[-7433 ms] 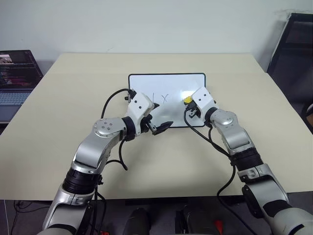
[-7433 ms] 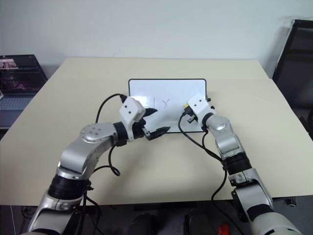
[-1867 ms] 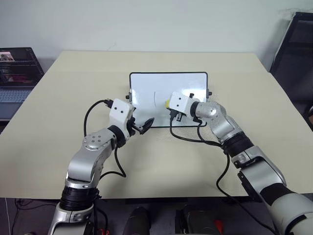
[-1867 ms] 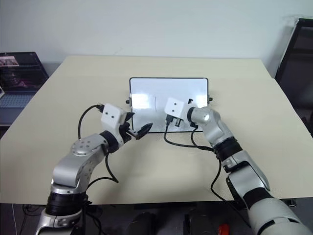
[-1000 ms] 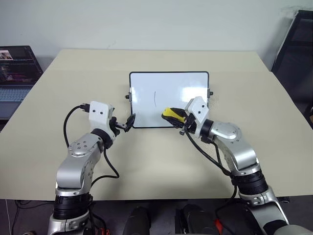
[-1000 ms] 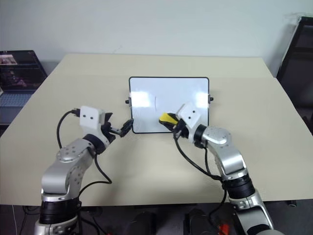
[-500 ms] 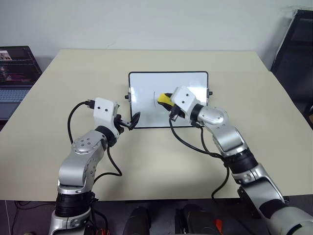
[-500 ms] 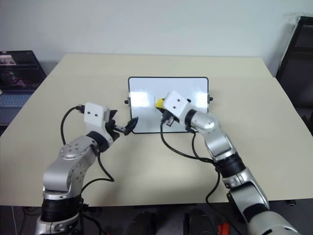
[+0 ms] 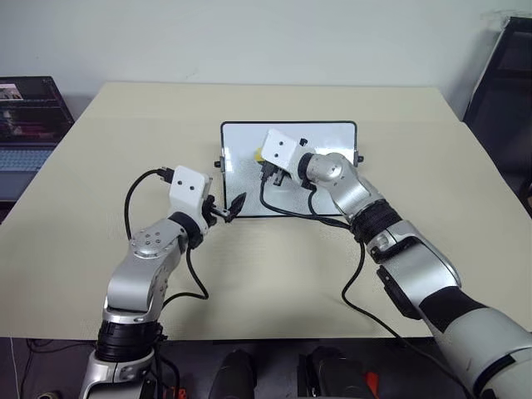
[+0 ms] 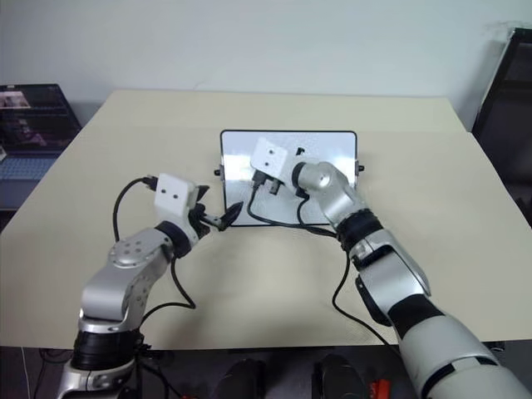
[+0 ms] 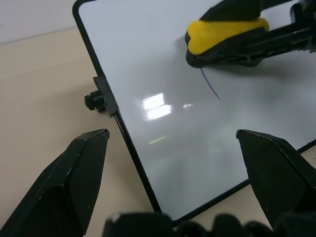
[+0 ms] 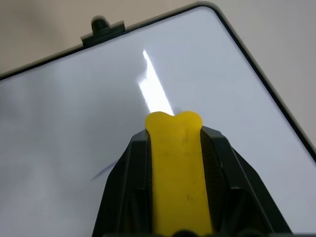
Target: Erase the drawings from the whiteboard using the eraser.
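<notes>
Fig.: erasing pass, late stage. The small glossy white rectangular whiteboard w/ thin black frame (image 9: 320, 137) lay flat on the beige surface (image 9: 100, 166), near its middle. The right tool (image 12: 174, 129) was clamped shut on the small oblong bright-yellow eraser w/ dark underside (image 11: 224, 35), the black fingers gripping both long sides. The eraser sat on the board's upper-left area, at the top end of the one remaining drawing, a thin faint dark marker stroke (image 11: 211, 85).

Change vs. approx. one second before: the eraser was then near the board's middle, just right of the vertical line; the right arm had since carried it a short way up and leftward onto that line. Several seconds before that, an "x" and other marks stood beside the line; only the short remnant of the line was left in the left wrist view.

The left tool (image 9: 230, 207) hovered w/ fingers spread wide, holding nothing, at the board's near-left corner; it had drifted slightly toward the board. Whether it touched the frame could not be told.

Implication (judgement): the task was nearly complete. One wipe down along the remaining stroke should clear it. The unheld board might slide under the push.
</notes>
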